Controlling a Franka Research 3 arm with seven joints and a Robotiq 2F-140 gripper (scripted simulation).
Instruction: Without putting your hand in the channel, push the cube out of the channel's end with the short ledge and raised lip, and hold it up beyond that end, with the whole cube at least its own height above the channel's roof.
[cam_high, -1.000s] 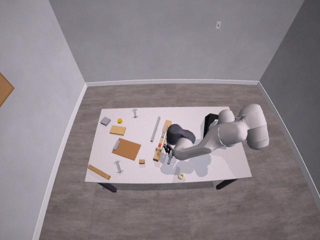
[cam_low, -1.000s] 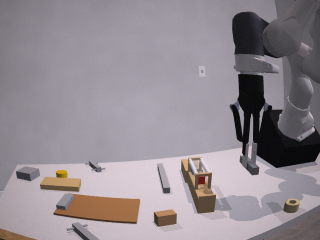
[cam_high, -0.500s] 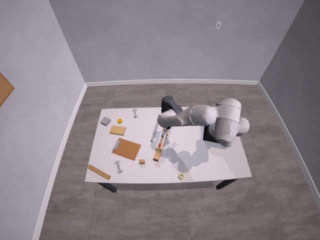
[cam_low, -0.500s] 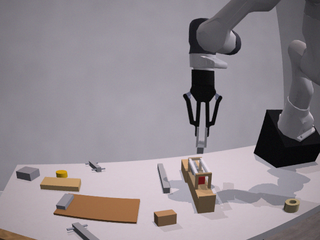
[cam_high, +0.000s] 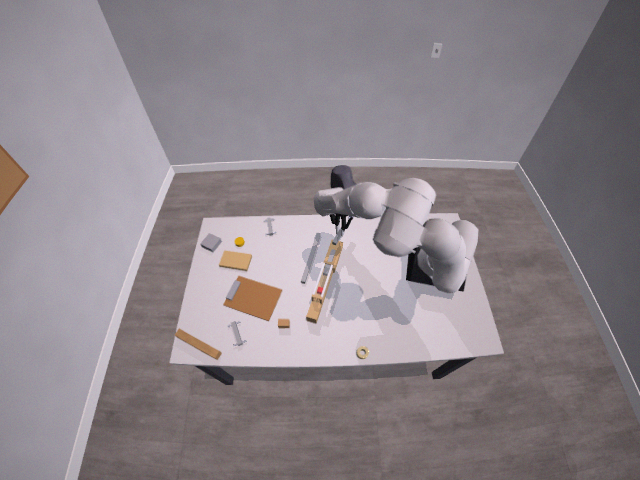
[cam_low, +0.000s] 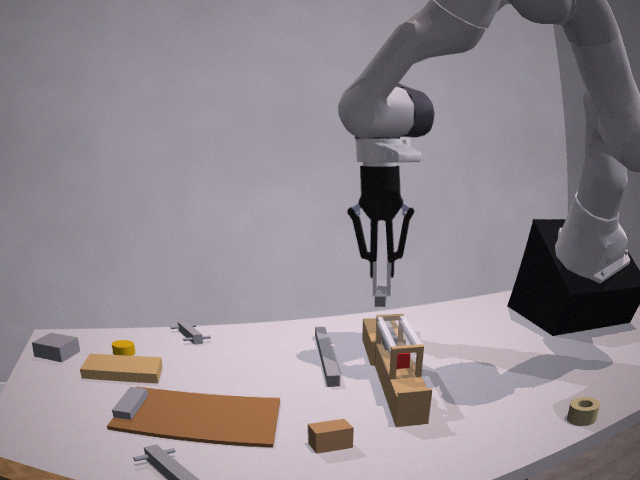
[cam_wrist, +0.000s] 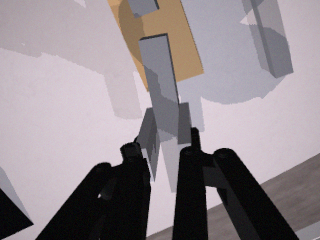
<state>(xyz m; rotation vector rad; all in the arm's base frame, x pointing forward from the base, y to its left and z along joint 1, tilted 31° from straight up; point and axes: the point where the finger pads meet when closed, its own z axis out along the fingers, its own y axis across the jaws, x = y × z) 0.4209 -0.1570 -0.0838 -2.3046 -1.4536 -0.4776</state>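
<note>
The wooden channel (cam_high: 314, 311) (cam_low: 408, 400) lies along the middle of the table, with an open frame and pale rails on top. The red cube (cam_high: 320, 290) (cam_low: 403, 360) sits inside it, just behind the frame at the near end. My gripper (cam_high: 338, 227) (cam_low: 381, 271) (cam_wrist: 170, 119) points straight down and is shut on a short grey stick (cam_high: 337, 237) (cam_low: 381, 291) (cam_wrist: 160, 74). The stick hangs a little above the channel's far end. In the wrist view the channel's tan wood (cam_wrist: 175, 23) shows under the stick's tip.
A long grey bar (cam_high: 310, 263) (cam_low: 327, 355) (cam_wrist: 267, 20) lies parallel to the channel on its left. Further left are a brown board (cam_low: 206, 415), a tan slab (cam_low: 120, 367), a yellow disc (cam_low: 123, 347) and grey blocks. A small tan block (cam_low: 330, 435) and a ring (cam_low: 583, 410) lie near the front.
</note>
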